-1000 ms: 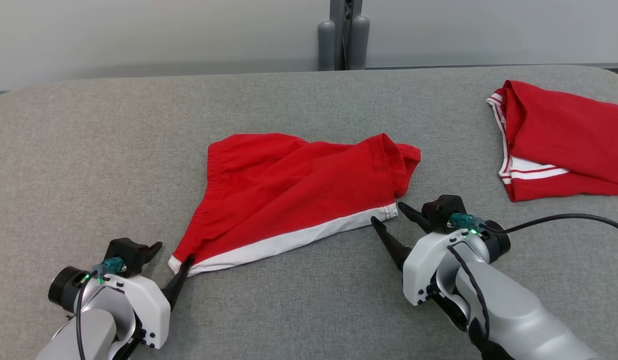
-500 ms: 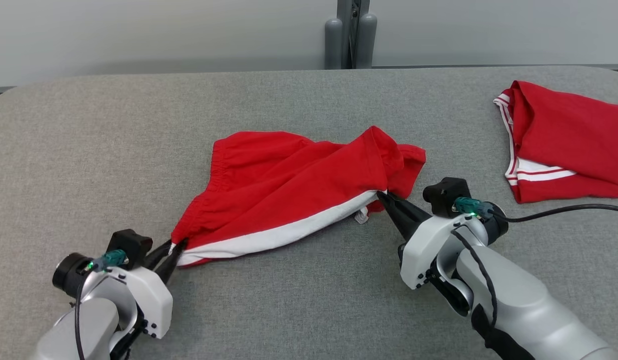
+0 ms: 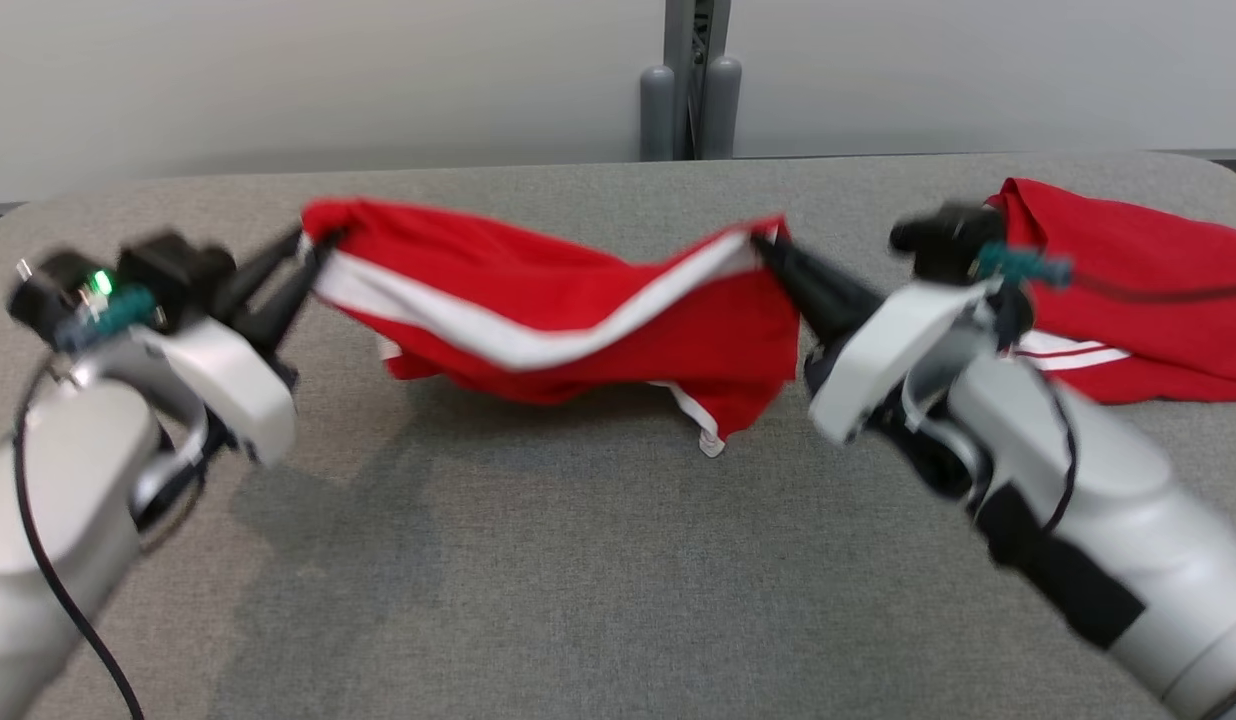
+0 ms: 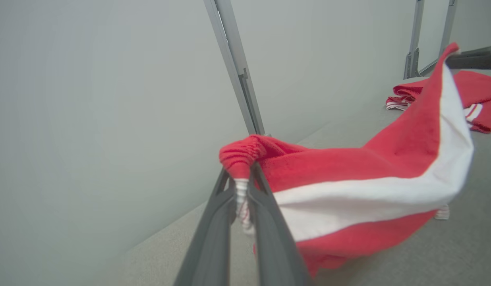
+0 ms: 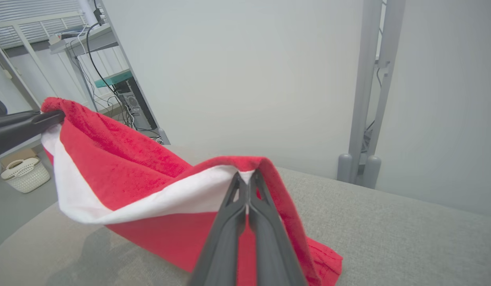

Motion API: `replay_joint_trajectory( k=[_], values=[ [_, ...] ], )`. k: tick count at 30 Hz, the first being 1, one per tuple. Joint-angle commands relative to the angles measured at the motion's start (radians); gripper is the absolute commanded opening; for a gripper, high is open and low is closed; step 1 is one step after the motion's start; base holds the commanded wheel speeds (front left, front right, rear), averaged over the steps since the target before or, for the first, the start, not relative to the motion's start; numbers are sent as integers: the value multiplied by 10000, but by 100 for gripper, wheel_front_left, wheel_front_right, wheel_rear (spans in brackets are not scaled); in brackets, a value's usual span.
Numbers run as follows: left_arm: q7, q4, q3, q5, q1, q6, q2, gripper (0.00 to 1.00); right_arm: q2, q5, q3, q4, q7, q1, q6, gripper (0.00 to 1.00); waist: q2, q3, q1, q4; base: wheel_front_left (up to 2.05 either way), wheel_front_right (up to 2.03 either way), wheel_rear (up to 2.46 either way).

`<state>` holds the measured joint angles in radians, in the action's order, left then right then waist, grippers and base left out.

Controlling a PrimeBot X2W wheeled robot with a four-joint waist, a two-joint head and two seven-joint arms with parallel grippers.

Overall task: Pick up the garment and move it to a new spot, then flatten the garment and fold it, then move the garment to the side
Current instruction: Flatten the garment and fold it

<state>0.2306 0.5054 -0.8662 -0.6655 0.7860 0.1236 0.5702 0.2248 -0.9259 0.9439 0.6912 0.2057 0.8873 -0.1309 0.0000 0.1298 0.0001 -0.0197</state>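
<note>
The garment (image 3: 578, 310), red shorts with a white side stripe, hangs in the air between my two grippers, sagging in the middle above the grey table (image 3: 598, 560). My left gripper (image 3: 313, 245) is shut on the elastic waist corner at the left end; the left wrist view has that pinch (image 4: 241, 178) up close. On the right end, my right gripper (image 3: 763, 245) is shut on the striped hem corner, which the right wrist view (image 5: 245, 178) also catches. The garment's (image 5: 122, 171) lower edge trails just above or on the table.
A second red garment (image 3: 1128, 290) with white trim lies folded at the table's far right, behind my right wrist. A grey post (image 3: 690, 80) stands behind the table's far edge. A white basket (image 5: 25, 174) sits on the floor off to the left.
Both grippers closed on the garment's ends, then lifted it off the table and carried it up and away from me. The arms have come slightly closer together.
</note>
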Motion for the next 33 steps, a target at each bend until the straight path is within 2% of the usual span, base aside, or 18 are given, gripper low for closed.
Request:
replay_joint_trajectory(
  k=[1,4,7,14,22,25,28,33],
  values=[
    [-127,-68,34,75,400,33,118,0,113,-146,-12,13,-73,310,3,0,0,86,-1,-66,0,0,0],
    [-606,-202,240,-493,1383,64,226,0,164,-606,10,254,-410,1419,3,0,0,345,-1,-148,0,0,0],
    [-1099,-225,-25,-695,2600,63,428,0,131,-1052,-127,685,-640,2699,3,0,0,720,-1,-223,0,0,0],
    [-1877,470,-277,-1587,5552,61,538,0,-290,-1818,-663,2440,-928,5516,3,0,0,1852,-1,-403,0,0,0],
    [-1836,1815,-434,-1526,8462,60,23,0,-796,-1452,-851,4375,-57,8163,5,0,0,2989,-1,-756,0,0,0],
    [-1227,2265,-415,-1252,9003,36,-312,0,-931,-1280,-924,4631,370,8695,3,0,0,3456,-1,-834,0,0,0],
    [-603,2598,-418,-1136,8980,15,-595,0,-1063,-1116,-788,4392,550,8655,3,0,0,3914,-1,-844,0,0,0],
    [-121,3035,-641,-1282,8115,36,-908,0,-971,-1004,-493,3758,616,7990,3,0,0,4189,-1,-817,0,0,0]
  ],
)
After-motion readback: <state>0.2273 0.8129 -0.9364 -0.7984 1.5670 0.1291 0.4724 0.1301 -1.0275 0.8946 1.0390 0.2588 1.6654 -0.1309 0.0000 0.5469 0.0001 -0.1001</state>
